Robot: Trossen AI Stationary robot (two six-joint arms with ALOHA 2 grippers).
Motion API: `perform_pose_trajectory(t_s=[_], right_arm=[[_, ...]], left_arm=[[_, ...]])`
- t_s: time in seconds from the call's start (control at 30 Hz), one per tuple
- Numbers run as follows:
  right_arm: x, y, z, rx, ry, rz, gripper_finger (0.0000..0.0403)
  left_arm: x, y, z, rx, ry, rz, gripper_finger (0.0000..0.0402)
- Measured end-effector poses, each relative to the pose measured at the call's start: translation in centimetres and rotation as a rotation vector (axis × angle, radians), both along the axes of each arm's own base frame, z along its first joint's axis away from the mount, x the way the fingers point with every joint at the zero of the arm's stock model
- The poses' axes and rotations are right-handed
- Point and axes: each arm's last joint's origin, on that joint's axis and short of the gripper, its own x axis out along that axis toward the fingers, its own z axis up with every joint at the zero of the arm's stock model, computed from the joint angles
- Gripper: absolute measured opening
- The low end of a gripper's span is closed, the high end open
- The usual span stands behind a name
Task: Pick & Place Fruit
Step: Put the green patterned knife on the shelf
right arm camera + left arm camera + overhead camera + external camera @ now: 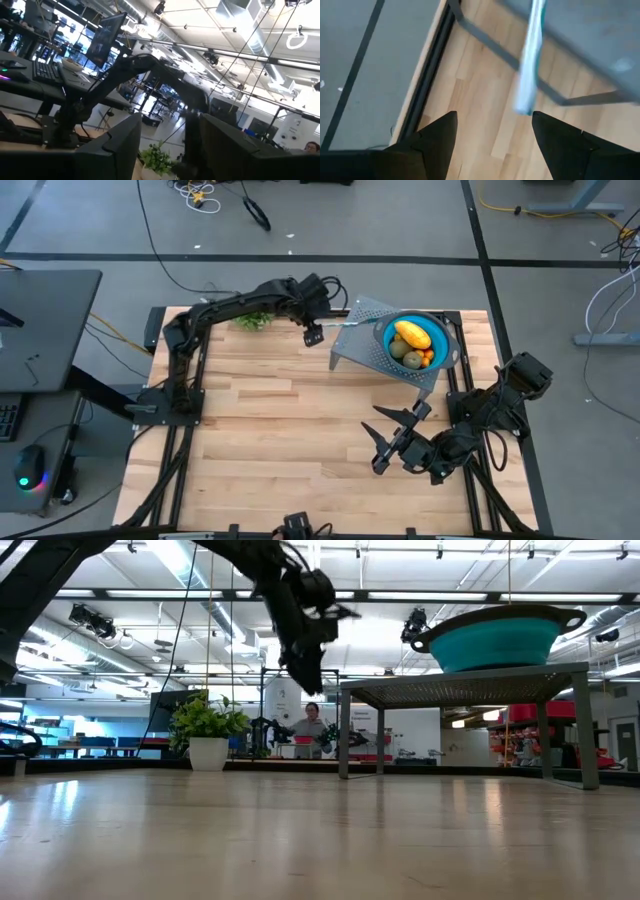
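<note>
The fruit lies in a teal bowl (445, 340) on a grey perforated rack (355, 350): a yellow oblong one (412, 335), olive-brown ovals (400, 350) and tiny orange-red ones (428, 358). No dark round fruit shows. A slim pale knife (352, 321) rests on the rack top, and its end (522, 106) sticks out past the rack's left edge. My left gripper (312, 335) hangs open in the air beside that edge, with the knife's end just ahead of its fingers (492, 127). My right gripper (385, 442) is open above the near right of the table.
A leafy green sprig (255, 322) stands near the table's far edge, behind the left arm. The rack stands on legs (345, 730), with open room under it. The wooden tabletop (270, 430) is bare across its middle and near left. A person (312, 725) is in the room beyond.
</note>
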Motion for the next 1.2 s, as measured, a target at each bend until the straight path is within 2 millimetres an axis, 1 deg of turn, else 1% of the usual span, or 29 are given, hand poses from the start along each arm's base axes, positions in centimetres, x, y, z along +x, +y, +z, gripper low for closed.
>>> perform_pose_trajectory(t_s=[0.07, 0.13, 0.3, 0.47, 0.57, 0.73, 0.93, 1.03, 1.2], right_arm=[[0.0, 0.1, 0.0, -0.001, -0.002, 0.004, 0.0212], [-0.1, 0.1, 0.0, -0.002, -0.001, 0.008, 0.0212], [-0.1, 0.2, 0.0, -0.004, 0.0, 0.009, 0.0212], [-0.1, 0.2, 0.0, -0.006, 0.001, 0.008, 0.0212], [-0.1, 0.2, 0.0, -0.005, 0.002, 0.007, 0.0212], [-0.2, 0.1, 0.0, 0.003, 0.017, -0.012, 0.0212], [-0.2, 0.0, -0.1, 0.006, 0.043, -0.042, 0.0212], [-0.2, 0.0, -0.2, 0.014, 0.063, -0.064, 0.0212], [-0.2, -0.1, -0.3, 0.049, 0.089, -0.102, 0.0212]], left_arm=[[-0.2, 0.3, -1.3, -0.002, 0.031, 0.012, 0.0264], [-0.3, 0.7, -1.9, 0.01, 0.024, 0.023, 0.0264], [-0.3, 1.3, -2.0, 0.015, -0.023, 0.029, 0.0264], [-0.2, 1.0, -1.8, 0.012, -0.015, -0.002, 0.0264], [-0.4, 0.8, -1.9, 0.016, 0.024, -0.039, 0.0264], [-0.7, 0.1, -2.2, 0.052, 0.129, -0.188, 0.0264], [-0.8, -0.8, -1.3, 0.169, 0.201, -0.273, 0.0264], [-1.0, -1.0, -0.5, 0.22, 0.203, -0.305, 0.0264], [-1.4, -0.9, 1.1, 0.22, 0.101, -0.337, 0.0265]])
